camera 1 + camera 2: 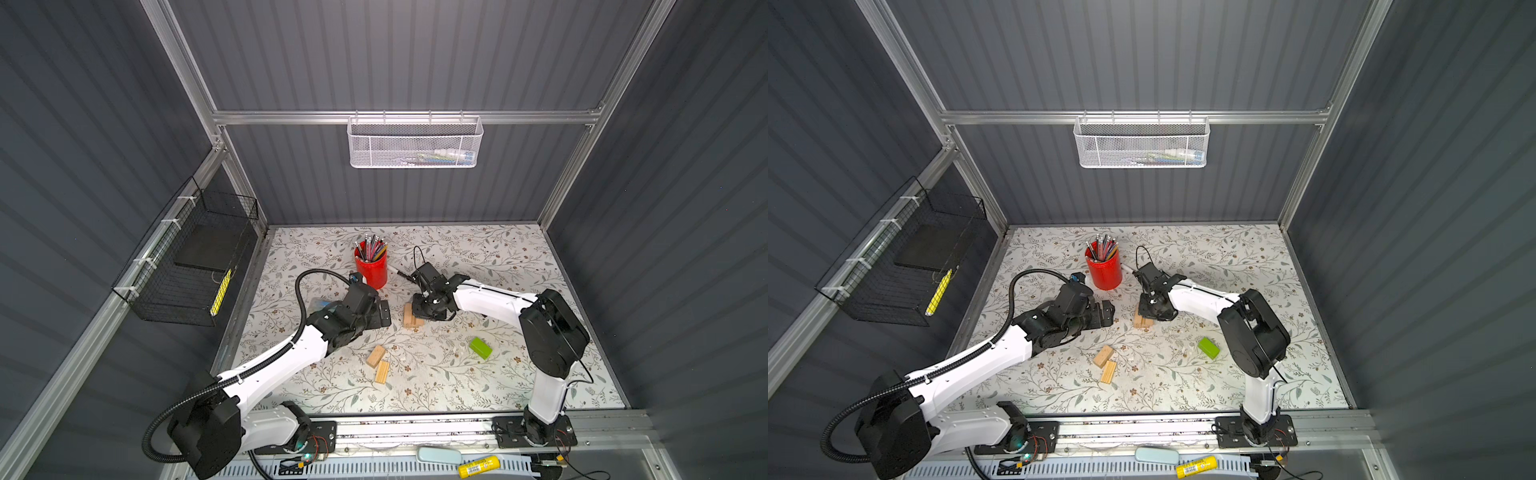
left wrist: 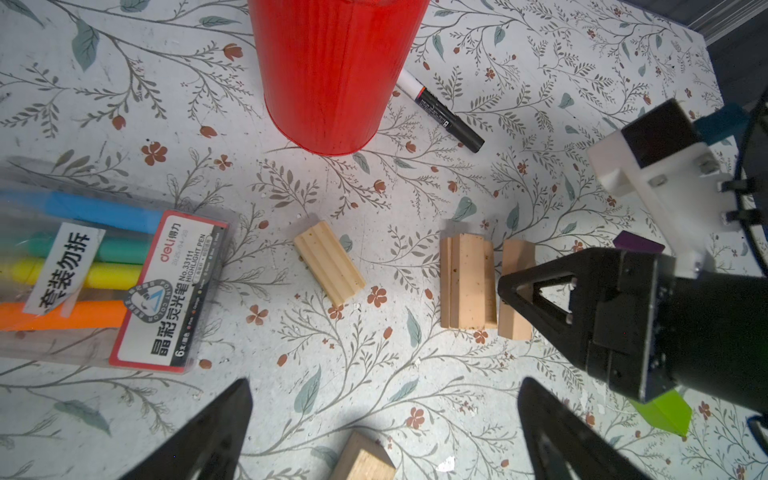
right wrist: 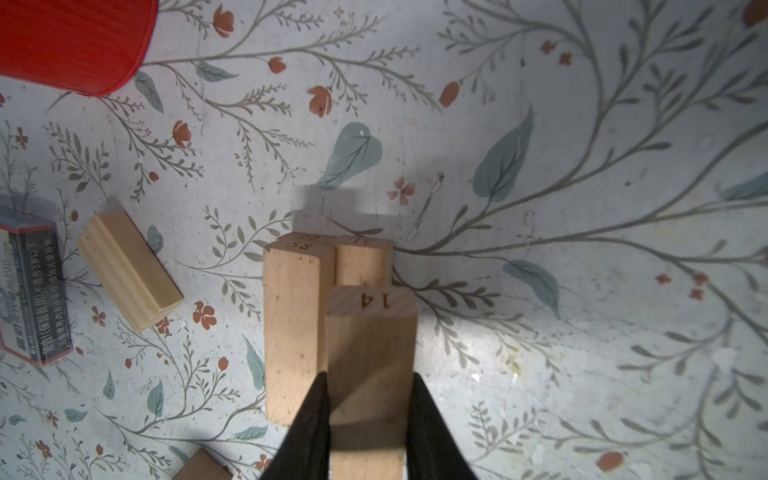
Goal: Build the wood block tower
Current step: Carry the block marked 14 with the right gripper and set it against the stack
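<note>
Right gripper (image 3: 368,386) is clamped on a pale block (image 3: 370,345) stamped 14, jaws pinching its two long sides at the bottom centre of the right wrist view. Just under and beside it sits the tower base (image 3: 293,332), pale blocks lying side by side on the floral table (image 1: 498,257). Whether the held block touches them, I cannot tell. In both top views the tower base is mid-table, half hidden under the right gripper.

Over to the left gripper (image 2: 384,382): jaws spread wide, nothing in them, hanging just left of the tower base in both top views.

A grooved block (image 2: 329,264) lies alone (on the diagonal) at the centre of the left wrist view, between the highlighter pack (image 2: 104,282) and the tower base. Two loose pale blocks (image 1: 376,356) lie close together, lower middle of the table. The green block (image 1: 481,347) sits lower right, well apart. A sliver of the purple block (image 2: 638,243) peeks out behind the right gripper. The red pencil cup (image 1: 372,266) stands upper centre, with a black marker (image 2: 440,110) just beside it.
</note>
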Controlling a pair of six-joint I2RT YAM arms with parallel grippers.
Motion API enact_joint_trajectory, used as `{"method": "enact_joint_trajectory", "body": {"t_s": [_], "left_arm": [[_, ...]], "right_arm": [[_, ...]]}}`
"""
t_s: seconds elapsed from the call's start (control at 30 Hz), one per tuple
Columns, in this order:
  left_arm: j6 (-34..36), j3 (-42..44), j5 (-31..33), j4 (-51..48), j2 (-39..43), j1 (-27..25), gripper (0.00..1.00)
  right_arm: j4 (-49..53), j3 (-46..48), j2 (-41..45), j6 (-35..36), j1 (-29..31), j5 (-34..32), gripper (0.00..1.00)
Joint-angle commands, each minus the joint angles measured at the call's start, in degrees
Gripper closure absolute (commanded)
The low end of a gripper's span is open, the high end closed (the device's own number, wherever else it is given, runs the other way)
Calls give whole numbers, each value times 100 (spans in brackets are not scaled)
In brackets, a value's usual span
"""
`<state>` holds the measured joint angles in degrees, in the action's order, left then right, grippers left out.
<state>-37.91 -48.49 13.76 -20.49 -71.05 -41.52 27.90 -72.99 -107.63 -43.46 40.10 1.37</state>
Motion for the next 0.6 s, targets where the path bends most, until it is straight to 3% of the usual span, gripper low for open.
{"method": "enact_joint_trajectory", "body": {"t_s": [0.0, 0.57], "left_arm": [[65, -26, 101, -59, -58, 58, 1], [59, -3, 126, -60, -56, 109, 1]], "right_arm": [[110, -195, -119, 31, -24, 3, 77], [123, -308, -371, 4, -55, -1, 77]]}}
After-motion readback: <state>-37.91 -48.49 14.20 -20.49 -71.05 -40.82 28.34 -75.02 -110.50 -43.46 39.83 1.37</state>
